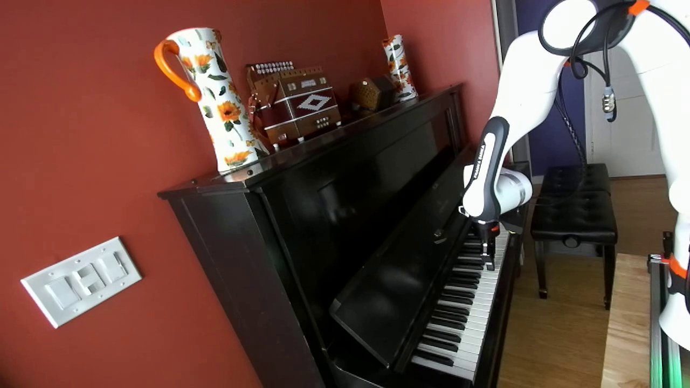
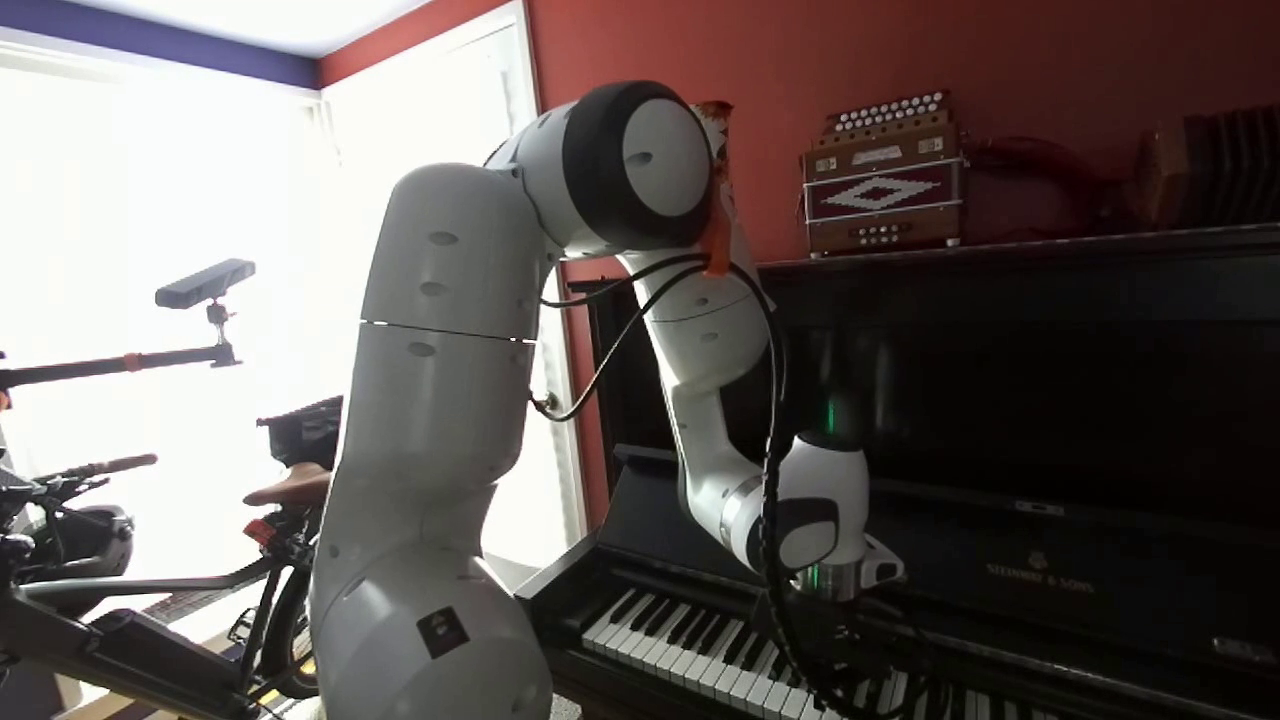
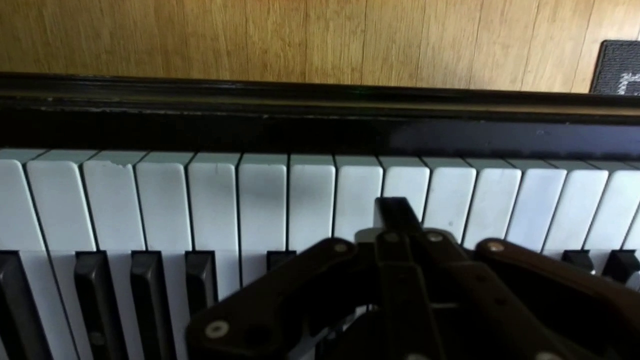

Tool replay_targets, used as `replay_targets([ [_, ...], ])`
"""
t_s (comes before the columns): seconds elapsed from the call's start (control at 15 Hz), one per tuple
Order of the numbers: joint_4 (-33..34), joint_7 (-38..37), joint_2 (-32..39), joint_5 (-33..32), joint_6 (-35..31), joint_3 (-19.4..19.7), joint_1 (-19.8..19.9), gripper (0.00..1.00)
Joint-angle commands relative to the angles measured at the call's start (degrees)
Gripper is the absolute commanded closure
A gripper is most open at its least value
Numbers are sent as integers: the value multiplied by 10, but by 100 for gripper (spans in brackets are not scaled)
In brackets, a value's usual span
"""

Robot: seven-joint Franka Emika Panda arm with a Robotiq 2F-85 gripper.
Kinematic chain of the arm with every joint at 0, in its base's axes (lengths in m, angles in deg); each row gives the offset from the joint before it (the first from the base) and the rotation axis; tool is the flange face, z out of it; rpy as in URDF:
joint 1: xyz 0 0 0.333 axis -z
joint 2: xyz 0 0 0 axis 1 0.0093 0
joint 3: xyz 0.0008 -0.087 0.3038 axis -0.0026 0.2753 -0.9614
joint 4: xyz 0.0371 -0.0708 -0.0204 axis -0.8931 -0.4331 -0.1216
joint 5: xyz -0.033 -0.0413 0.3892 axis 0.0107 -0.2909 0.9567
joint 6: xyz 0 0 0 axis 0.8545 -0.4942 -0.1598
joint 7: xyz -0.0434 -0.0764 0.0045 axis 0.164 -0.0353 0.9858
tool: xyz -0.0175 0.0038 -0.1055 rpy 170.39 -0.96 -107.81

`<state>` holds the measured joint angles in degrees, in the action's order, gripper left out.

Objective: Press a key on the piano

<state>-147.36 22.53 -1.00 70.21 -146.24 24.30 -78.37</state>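
The glossy black upright piano (image 1: 345,226) stands against the red wall, its lid up and its row of white and black keys (image 1: 468,323) bare. The piano (image 2: 1020,400) and its keys (image 2: 690,655) also show in an exterior view, and white keys (image 3: 262,205) fill the middle of the wrist view. My gripper (image 1: 489,264) points down over the keys. In the wrist view the gripper (image 3: 397,210) has its fingertips together, with nothing between them, over the white keys. I cannot tell whether the tips touch a key. The fingers hide the keys under them.
On the piano top stand a flowered pitcher (image 1: 218,102), an accordion (image 1: 302,108) and a flowered vase (image 1: 400,70). A black padded bench (image 1: 574,210) stands beyond the keyboard. A wooden tabletop (image 1: 625,323) is by the robot's base. A loose cable (image 2: 770,480) hangs along the arm.
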Motion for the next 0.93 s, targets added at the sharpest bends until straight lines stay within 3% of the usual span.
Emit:
replay_targets([
  [0.0, 8, 5, 22, -12, -19, -17, 23, 100],
  [0.87, 14, -2, 41, -36, -41, -30, 48, 100],
])
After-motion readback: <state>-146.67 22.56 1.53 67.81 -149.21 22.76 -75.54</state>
